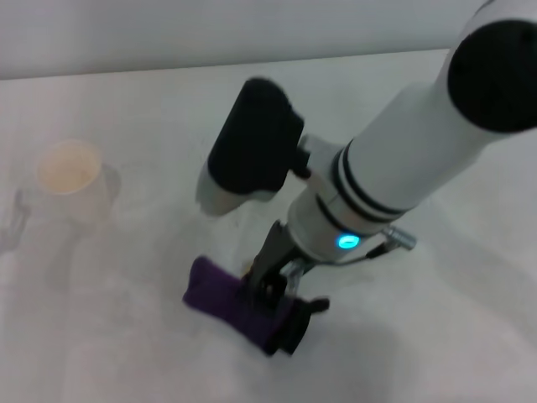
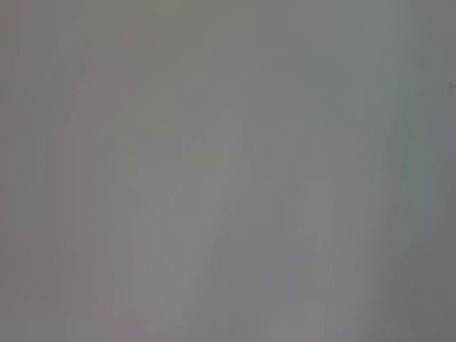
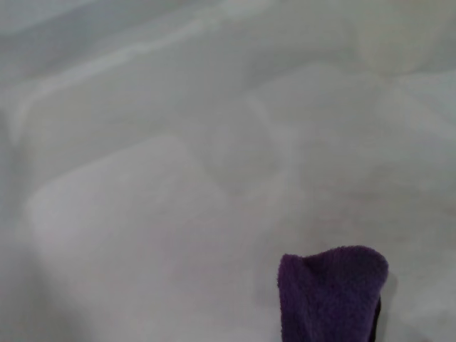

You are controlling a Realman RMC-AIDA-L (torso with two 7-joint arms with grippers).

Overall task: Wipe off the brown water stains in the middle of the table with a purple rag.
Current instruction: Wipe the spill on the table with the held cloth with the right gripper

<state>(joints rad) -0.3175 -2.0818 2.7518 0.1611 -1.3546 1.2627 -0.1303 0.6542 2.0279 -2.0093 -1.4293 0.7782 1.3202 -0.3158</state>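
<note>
On the table (image 1: 101, 336) we see a white paper cup (image 1: 71, 180) standing well to the left of the purple rag (image 1: 239, 306), its inside pale and hard to make out. The right gripper (image 1: 270, 281) is clamped on the rag, holding it above the tabletop. We cannot make out the brown stain, and the left wrist view shows only grey blur.

White arm (image 1: 419, 143), black bands, cyan light
</note>
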